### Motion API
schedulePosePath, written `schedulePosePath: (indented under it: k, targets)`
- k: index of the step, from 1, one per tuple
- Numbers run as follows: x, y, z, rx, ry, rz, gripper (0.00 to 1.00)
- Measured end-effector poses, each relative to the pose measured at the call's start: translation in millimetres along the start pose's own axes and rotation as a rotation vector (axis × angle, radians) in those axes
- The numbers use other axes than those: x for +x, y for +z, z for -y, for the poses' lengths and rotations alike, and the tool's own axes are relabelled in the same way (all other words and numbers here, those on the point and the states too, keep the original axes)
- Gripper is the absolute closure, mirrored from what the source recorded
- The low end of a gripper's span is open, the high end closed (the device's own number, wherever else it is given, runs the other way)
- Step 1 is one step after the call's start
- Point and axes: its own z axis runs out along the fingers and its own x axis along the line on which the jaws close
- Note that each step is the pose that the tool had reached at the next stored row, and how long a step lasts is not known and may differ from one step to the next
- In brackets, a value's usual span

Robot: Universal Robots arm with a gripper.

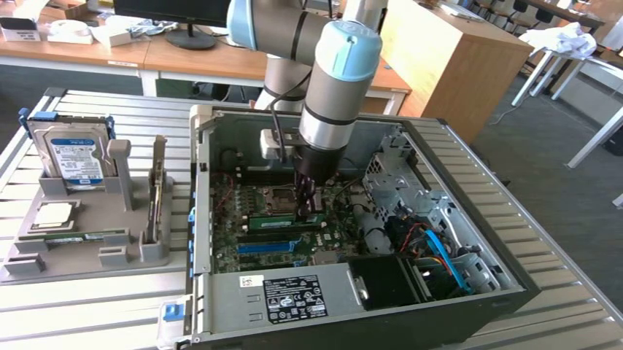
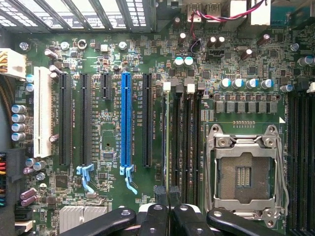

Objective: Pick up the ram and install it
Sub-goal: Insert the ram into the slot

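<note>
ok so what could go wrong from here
1. The shut gripper is down at the ram over the memory slots. If the stick sits skewed in its slot, pressing could strain the motherboard.
2. The open processor socket lies right beside those slots, so a slip might hit its bare contacts.

Bright, even room light with soft shadows.
</note>
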Motion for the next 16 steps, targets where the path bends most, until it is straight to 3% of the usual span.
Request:
schedulePosePath:
  k: [10,16]
  targets:
    - [0.2,-8.7,0.1,0.0,0.0,0.0,0.88]
    - [0.2,-9.0,0.4,-0.0017,0.0,0.0,0.88]
